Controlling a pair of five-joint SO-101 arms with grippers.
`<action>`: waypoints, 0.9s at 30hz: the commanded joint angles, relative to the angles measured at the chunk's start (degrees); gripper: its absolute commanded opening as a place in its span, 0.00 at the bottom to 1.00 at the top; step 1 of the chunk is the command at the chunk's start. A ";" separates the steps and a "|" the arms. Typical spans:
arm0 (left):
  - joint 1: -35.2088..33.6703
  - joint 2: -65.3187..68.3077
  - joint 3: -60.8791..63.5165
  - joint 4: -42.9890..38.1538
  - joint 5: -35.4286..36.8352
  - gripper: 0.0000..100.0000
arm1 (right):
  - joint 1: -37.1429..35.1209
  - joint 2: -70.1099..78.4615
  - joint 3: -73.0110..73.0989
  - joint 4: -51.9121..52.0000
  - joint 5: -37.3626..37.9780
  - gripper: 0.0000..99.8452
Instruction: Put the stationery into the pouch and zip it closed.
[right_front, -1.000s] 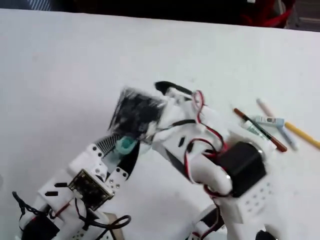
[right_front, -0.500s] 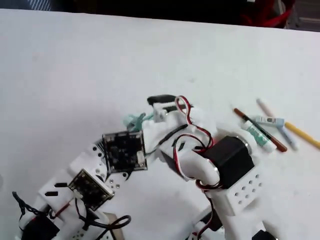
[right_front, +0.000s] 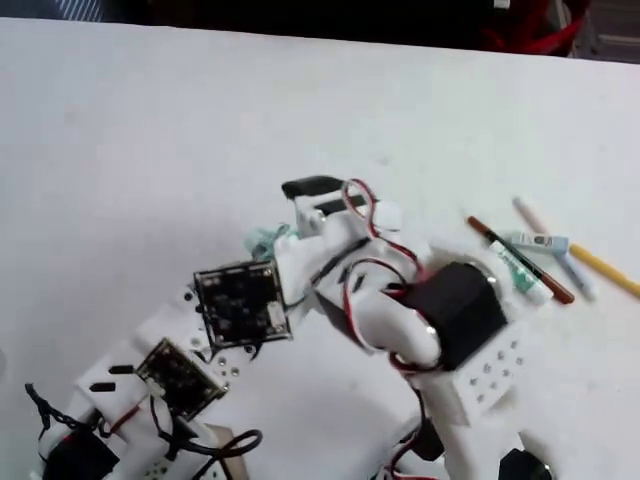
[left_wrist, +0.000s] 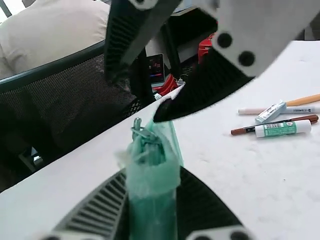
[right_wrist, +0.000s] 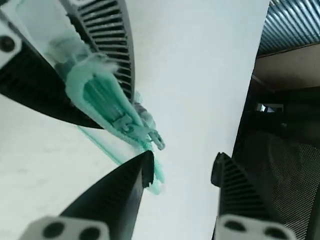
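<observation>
Near the middle of the tabletop, the green pouch (right_front: 265, 240) sits between the two arms. The left gripper (left_wrist: 150, 187) has its jaws clenched on the pouch, and the soft green cloth bunches up between them. A small metal zip pull (right_wrist: 147, 134) sticks out from the end of the pouch. The right gripper (right_wrist: 182, 165) is just beside that pull. Its jaws are spread apart, one on each side, and they are not holding anything.

The stationery lies on the tabletop toward the right edge, well apart from the pouch. It makes a small heap. A brown pen (right_front: 490, 237) lies right next to a white tube with a green label (left_wrist: 280, 129). A yellow pencil (right_front: 605, 268) and a small pale blue thing (right_front: 540, 242) lie close by them.
</observation>
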 joint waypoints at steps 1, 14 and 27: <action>0.57 -0.13 -1.49 0.44 -0.88 0.02 | -0.57 1.45 -3.25 0.57 1.32 0.19; 0.57 -0.13 -1.49 0.44 -0.88 0.02 | -4.26 8.40 -2.99 2.77 1.58 0.04; 0.48 -0.13 -1.49 0.44 -0.88 0.02 | -5.05 6.11 1.85 2.15 2.11 0.02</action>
